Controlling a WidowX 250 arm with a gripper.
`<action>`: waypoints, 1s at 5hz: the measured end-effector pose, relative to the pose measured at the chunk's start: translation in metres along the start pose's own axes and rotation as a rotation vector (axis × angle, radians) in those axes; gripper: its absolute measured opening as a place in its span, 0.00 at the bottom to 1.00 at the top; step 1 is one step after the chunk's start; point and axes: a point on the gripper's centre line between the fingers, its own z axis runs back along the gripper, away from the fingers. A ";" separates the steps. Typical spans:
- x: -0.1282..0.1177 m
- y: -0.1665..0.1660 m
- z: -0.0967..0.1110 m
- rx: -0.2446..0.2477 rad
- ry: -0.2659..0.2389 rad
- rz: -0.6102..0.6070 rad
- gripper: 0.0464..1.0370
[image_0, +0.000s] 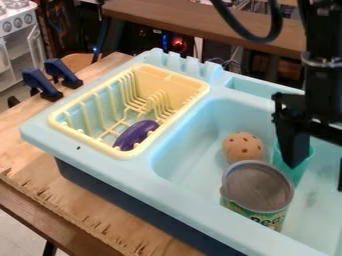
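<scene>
Black fingers stand apart on my gripper (316, 177), which I have hanging over the pale blue sink (180, 197), one finger overlapping the teal cup (298, 175) in my camera view. Near the cup, inside the basin, I see a holed orange ball (243, 148) and a can (258, 186); a purple toy eggplant (136, 134) lies in the yellow dish rack (103, 149).
</scene>
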 end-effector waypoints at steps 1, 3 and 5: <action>-0.006 -0.007 -0.008 -0.060 0.022 0.024 0.97; -0.016 -0.009 -0.011 -0.140 0.090 0.087 0.97; -0.018 -0.002 -0.012 -0.140 0.113 0.114 0.97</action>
